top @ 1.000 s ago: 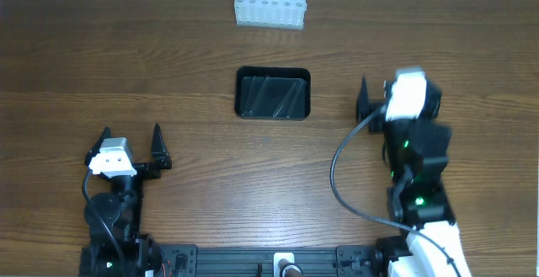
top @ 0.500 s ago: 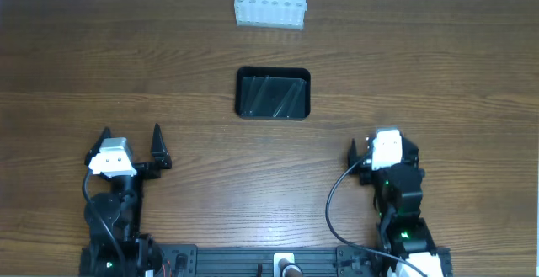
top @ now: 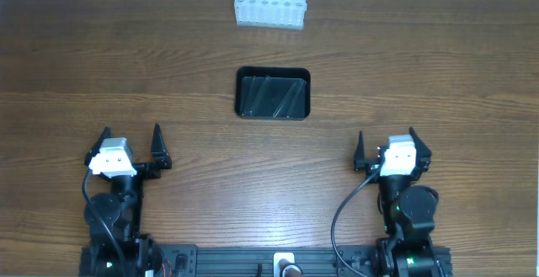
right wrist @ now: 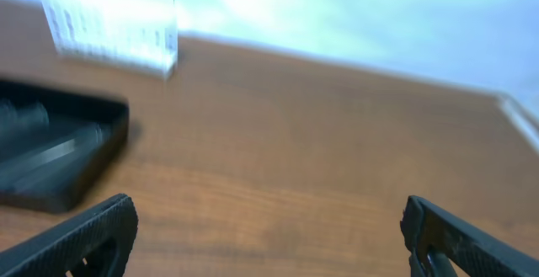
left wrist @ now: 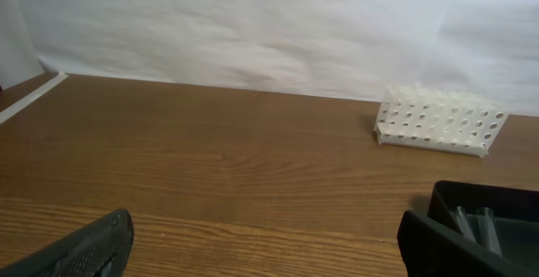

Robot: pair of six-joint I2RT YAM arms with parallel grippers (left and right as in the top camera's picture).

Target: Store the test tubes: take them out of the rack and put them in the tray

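A white test tube rack (top: pixel 270 7) stands at the far middle of the table; its holes look empty in the left wrist view (left wrist: pixel 440 124). The black tray (top: pixel 273 93) sits nearer, in the middle, with clear test tubes (top: pixel 271 96) lying inside. My left gripper (top: pixel 131 146) stands open near the front left with nothing between its fingers. My right gripper (top: pixel 393 146) is open near the front right, also holding nothing. The tray (right wrist: pixel 52 161) and the rack (right wrist: pixel 111 26) appear blurred in the right wrist view.
Brown wooden tabletop (top: pixel 421 50) all around. A white backdrop (left wrist: pixel 253 24) rises behind the far edge. A strip of pale tape (left wrist: pixel 29 98) runs along the table's left edge.
The right arm has pulled back from beside the tray toward its base at the front right, gripper open throughout. The left arm has not moved.
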